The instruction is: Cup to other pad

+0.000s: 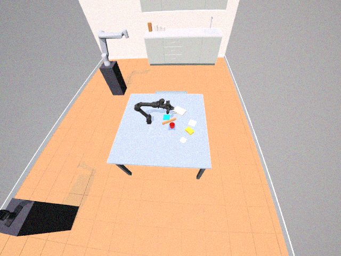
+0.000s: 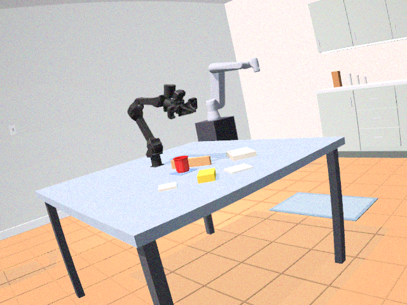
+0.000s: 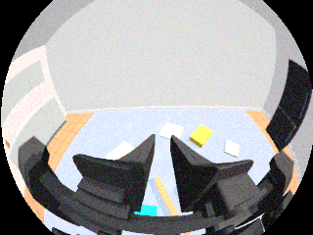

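Tool (image 1: pixel 173 108) (image 2: pixel 196 105) (image 3: pixel 162 137) was found clenched almost fully, its two tips a narrow gap apart, with nothing between them. It was high above the surface (image 1: pixel 154 149) (image 2: pixel 108 193) (image 3: pixel 103 132), well away from the cup and pointing outward rather than down. The arm (image 1: pixel 147 104) (image 2: pixel 144 128) rose from its base, bent sharply at the elbow, and reached forward with its forearm roughly level.

Below, the cyan pad (image 1: pixel 166 117) (image 3: pixel 149 211) lay bare. A wooden bar (image 1: pixel 169 121) (image 2: pixel 200 161) (image 3: pixel 165 196) lay between it and the blue pad (image 1: pixel 170 128) (image 2: pixel 173 173). On the blue pad the red cup (image 1: pixel 172 125) (image 2: pixel 181 164) stood upright, clear of the tool. Marbles could not be made out. The yellow block (image 1: pixel 189 130) (image 2: pixel 206 175) (image 3: pixel 201 135) lay farther out.

The cup was judged light and stiff, with smooth walls that might slip under a weak pinch. Loose contents would roll if it tilted. A level hold on opposite sides, below the rim, was considered soundest. If the cyan pad was the destination, the transfer was outstanding: the fingers needed to part before approach, and the lift needed to clear the bar.
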Action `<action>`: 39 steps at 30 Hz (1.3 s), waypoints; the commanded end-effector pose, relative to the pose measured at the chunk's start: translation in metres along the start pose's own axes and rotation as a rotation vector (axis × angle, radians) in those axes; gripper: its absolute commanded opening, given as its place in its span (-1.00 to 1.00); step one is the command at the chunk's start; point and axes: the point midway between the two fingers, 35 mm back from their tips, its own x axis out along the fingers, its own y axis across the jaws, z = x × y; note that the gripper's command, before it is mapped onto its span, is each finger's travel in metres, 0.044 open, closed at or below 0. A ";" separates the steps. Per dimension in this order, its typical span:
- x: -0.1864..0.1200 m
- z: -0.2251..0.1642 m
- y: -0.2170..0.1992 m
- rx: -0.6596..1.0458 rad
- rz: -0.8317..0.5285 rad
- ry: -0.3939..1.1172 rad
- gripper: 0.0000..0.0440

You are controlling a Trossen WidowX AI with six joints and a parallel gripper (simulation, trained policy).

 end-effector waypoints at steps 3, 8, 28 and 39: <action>0.006 -0.002 0.005 0.027 -0.003 0.068 -0.62; 0.013 -0.007 0.009 0.050 -0.009 0.147 -0.61; 0.033 -0.035 0.015 0.088 -0.073 0.466 -0.53; 0.038 -0.054 0.010 0.062 -0.121 0.642 -0.49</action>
